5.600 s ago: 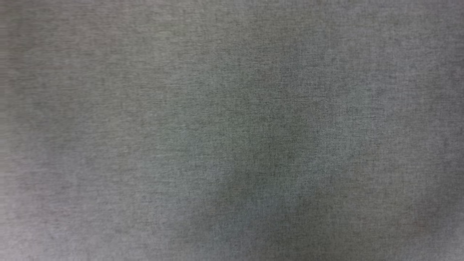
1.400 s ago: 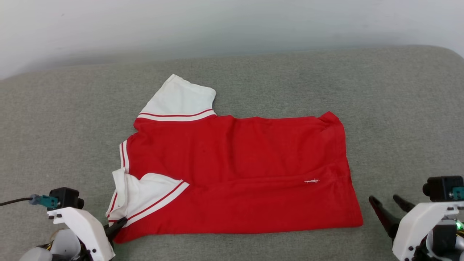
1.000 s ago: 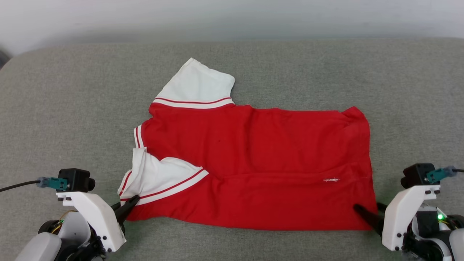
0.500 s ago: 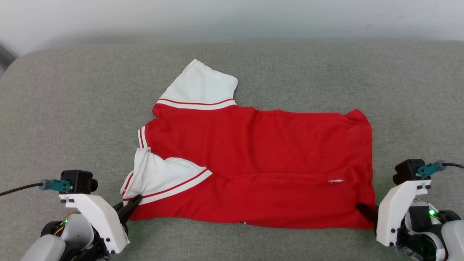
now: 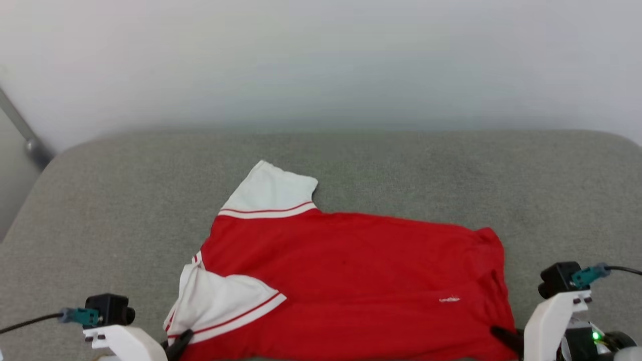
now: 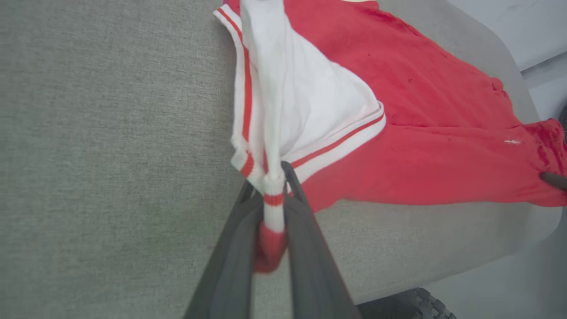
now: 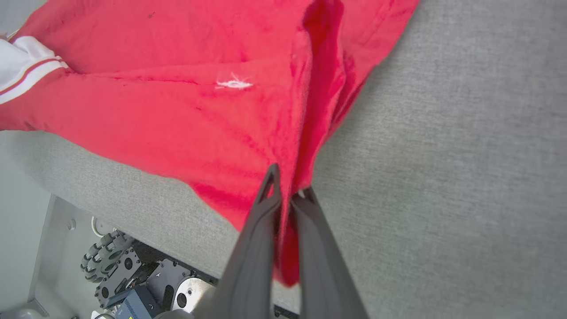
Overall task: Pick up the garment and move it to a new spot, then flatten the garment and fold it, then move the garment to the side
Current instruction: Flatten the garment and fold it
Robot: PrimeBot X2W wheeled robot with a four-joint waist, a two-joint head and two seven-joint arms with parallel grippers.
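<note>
Red jersey T-shirt (image 5: 351,281) lies spread on the grey cushion (image 5: 125,200), toward its near edge, plain red side up, collar end at the cushion's left, hem at its right. Far white sleeve (image 5: 273,193) sticks out flat toward the cushion's back. Near white sleeve (image 5: 220,301) is turned in over the red body.

Left gripper (image 6: 267,177) is pinched on the striped trim at the shirt's near-left corner, cloth bunched between the fingers. Right gripper (image 7: 290,179) is pinched on the near-right hem corner, just over the cushion's front edge.

Progress, my read: the shirt is placed and mostly flattened, light wrinkles near the hem. Folding looks barely begun, with only one sleeve in. Both near corners are gripped, probably for the next fold or a tug. Left to do: the main folds, then the move to the side.
</note>
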